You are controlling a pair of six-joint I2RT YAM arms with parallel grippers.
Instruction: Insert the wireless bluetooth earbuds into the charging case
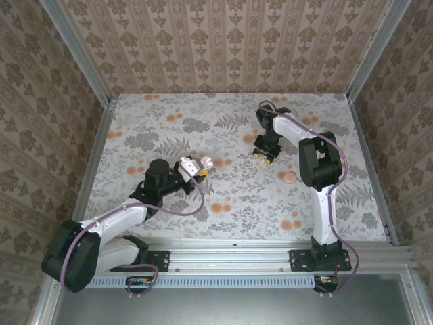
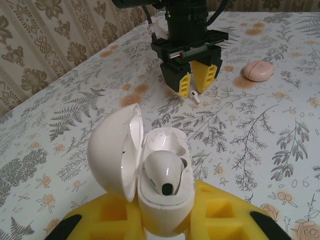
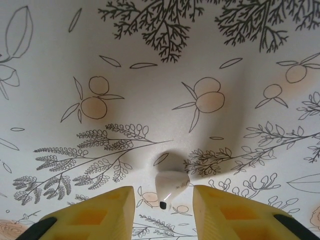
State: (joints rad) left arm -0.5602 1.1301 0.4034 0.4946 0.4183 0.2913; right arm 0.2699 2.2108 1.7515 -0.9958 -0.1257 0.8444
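The right gripper (image 3: 164,212) hangs low over the floral table (image 3: 150,60) with its yellow fingers (image 3: 95,212) part-way apart. There is a gap on each side of the loose earbud (image 3: 170,186), which lies on the table between them. The left gripper (image 2: 162,222) is clamped on the charging case (image 2: 167,140), whose lid (image 2: 117,150) is swung open, and the other earbud (image 2: 165,175) sits inside. A pink disc (image 2: 258,70) lies near the right gripper, apart from it

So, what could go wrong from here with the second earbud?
The earbud on the table is tiny and rounded; it may slip out as the right gripper closes on it. The open case in the left gripper already holds one earbud, so a misaligned insertion might knock that one loose.
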